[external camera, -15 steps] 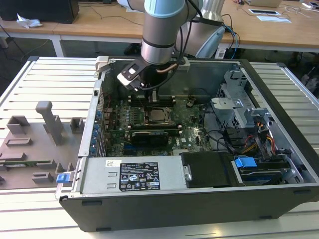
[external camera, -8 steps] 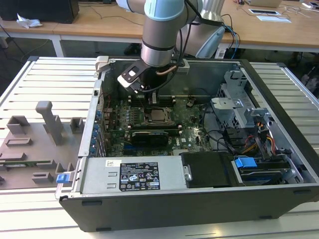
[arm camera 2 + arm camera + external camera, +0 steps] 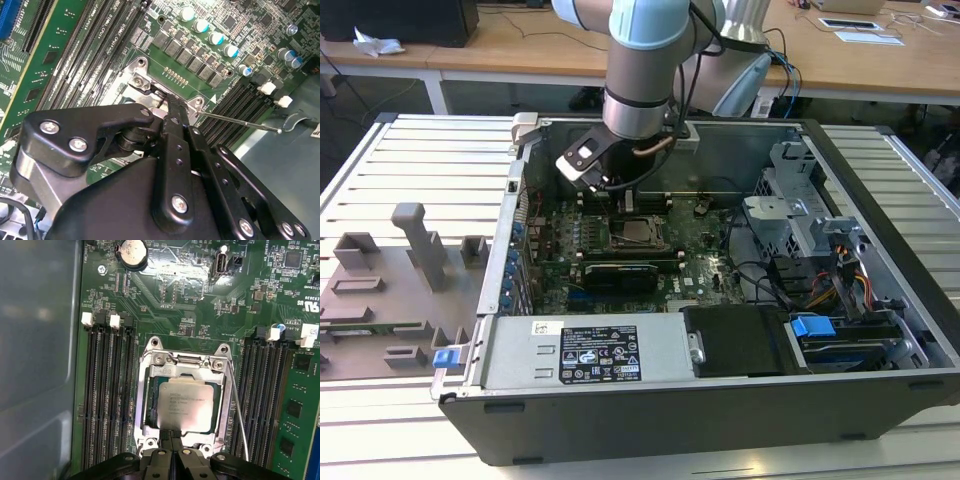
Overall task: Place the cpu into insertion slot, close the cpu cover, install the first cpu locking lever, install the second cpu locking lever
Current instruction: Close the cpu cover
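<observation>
Two fingers [image 3: 159, 460] of the gripper [image 3: 170, 437], pressed together, touched the closed cpu cover [image 3: 192, 363] at its nine-o'clock edge in the exterior view, the cpu [image 3: 187, 405] seated in the insertion slot [image 3: 153, 405]; pressing straight down, clear of the loose locking lever [image 3: 239, 415], seemed wisest.

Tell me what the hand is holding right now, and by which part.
Nothing, as far as shows: the hand is shut, fingertips together at the edge of the cpu cover, which lies over the cpu.
</observation>
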`<state>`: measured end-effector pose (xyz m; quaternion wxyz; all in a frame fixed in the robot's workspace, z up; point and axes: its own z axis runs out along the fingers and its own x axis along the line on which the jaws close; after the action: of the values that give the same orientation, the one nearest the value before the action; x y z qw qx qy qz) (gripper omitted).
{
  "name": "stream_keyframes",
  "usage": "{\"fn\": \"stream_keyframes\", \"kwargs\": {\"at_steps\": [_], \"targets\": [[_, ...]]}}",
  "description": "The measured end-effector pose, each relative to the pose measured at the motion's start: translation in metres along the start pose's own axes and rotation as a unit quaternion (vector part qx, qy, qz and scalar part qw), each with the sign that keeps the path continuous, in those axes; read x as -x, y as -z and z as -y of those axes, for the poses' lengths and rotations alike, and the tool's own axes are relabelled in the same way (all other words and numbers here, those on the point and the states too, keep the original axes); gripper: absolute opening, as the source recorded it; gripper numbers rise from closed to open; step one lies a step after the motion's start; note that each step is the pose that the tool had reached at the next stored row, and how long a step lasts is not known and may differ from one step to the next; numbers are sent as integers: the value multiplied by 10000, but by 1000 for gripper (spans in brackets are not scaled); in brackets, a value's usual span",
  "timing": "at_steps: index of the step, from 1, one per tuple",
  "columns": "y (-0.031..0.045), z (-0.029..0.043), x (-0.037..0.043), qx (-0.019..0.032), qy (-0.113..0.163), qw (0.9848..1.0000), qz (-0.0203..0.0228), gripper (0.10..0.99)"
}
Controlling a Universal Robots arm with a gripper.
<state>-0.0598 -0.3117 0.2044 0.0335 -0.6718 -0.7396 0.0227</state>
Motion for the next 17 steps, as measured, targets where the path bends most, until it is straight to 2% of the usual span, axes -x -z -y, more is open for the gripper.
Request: {"fn": "stream_keyframes", "kwargs": {"at_steps": [5, 10, 15, 17], "targets": [[-11, 44, -5, 19, 1, 10000, -1, 106], [-4, -17, 0, 19, 8, 10000, -1, 106], [120, -19, 0, 19, 9, 10000, 0, 106], [129, -62, 3, 1, 8, 10000, -2, 106]]}}
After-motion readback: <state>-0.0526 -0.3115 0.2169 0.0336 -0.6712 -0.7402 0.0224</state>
